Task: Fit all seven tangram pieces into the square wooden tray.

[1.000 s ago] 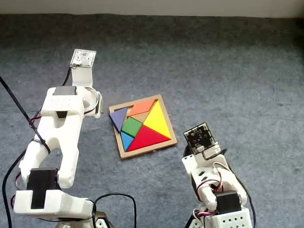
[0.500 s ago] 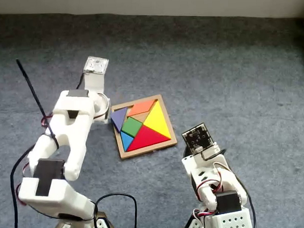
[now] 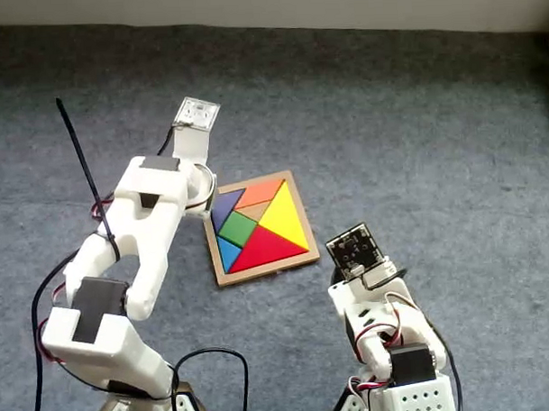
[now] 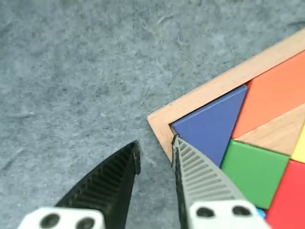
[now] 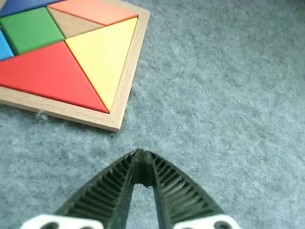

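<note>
Quick status. The square wooden tray (image 3: 269,268) sits on the grey-blue carpet (image 3: 416,119) with all seven pieces inside it. The dark blue triangle (image 4: 214,124) fills one corner of the tray. The orange parallelogram (image 3: 259,192) lies along the rim next to it, with the plain wood triangle (image 3: 253,211) tucked under that. The green square (image 3: 237,229) is toward the middle of the tray. The big yellow triangle (image 5: 107,52) and big red triangle (image 5: 47,71) take up the half of the tray away from the dark blue one. A small light blue triangle (image 3: 227,252) sits in the corner beside the red.

The left gripper (image 4: 156,143) is right at the tray's dark-blue corner, fingers a little apart and straddling the rim. The grey finger's tip is just inside the rim, at the triangle's point, and the black finger is outside the tray over the carpet. It isn't gripping anything. From above, the left arm (image 3: 149,219) reaches in to that same corner of the tray.

The right gripper (image 5: 141,152) hangs over the carpet just off the tray's yellow-and-red corner — its fingertips are pressed together with nothing between them. The right arm (image 3: 378,319) sits folded near that corner, clear of the tray.
</note>
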`<action>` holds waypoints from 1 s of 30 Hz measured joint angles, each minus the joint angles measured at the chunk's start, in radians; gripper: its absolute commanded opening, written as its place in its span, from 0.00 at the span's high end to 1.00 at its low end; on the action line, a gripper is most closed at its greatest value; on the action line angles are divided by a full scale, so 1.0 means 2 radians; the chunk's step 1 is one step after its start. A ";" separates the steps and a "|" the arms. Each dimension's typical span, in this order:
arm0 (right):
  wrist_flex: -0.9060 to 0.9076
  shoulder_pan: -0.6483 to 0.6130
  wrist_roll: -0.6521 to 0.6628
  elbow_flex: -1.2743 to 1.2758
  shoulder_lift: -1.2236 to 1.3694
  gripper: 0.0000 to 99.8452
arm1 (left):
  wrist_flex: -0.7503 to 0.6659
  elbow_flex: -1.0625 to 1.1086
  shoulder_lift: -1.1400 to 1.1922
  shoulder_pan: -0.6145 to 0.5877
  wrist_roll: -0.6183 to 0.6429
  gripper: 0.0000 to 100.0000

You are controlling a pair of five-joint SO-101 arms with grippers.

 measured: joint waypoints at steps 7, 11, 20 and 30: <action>0.000 0.000 0.000 0.000 0.000 0.99 | -0.010 0.000 0.000 0.001 0.000 0.88; 0.000 0.000 0.000 0.000 0.000 0.99 | -0.010 0.000 -0.001 0.001 0.000 0.88; 0.000 0.000 0.000 0.000 0.000 0.99 | -0.071 0.124 -0.136 0.011 0.000 0.88; 0.000 0.000 0.000 0.000 0.000 0.99 | -0.094 0.265 -0.351 -0.018 0.000 0.99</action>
